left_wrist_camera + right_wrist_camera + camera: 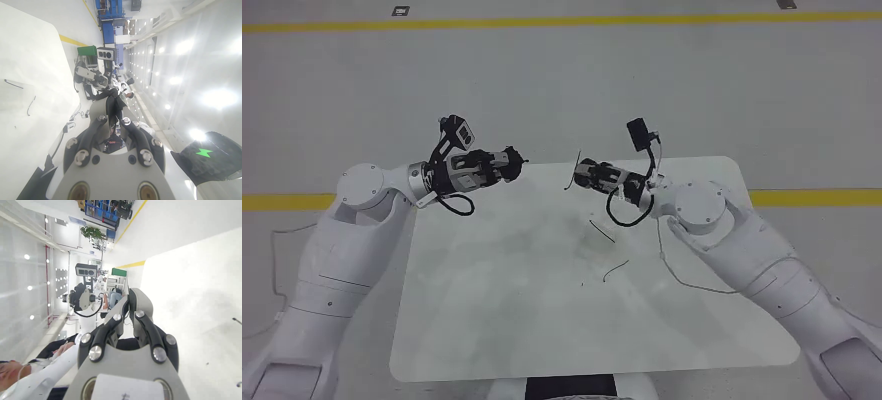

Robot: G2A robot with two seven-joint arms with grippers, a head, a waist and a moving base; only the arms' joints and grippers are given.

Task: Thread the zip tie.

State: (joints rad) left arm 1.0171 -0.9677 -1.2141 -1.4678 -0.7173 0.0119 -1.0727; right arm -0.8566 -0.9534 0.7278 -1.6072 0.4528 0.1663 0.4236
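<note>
The right gripper (129,298) is pinched tight on a thin black zip tie (574,170), held above the far edge of the white table (522,300), the strip sticking out on both sides of the fingers (140,300). Facing it, a short way off, the left gripper (113,99) hangs over the same far edge with its dark pads (110,108) pressed together and the end of a thin dark tie poking out between them. Nearer the table's middle lie a straight loose tie (602,231) and a curved loose tie (616,270), close together but not touching.
</note>
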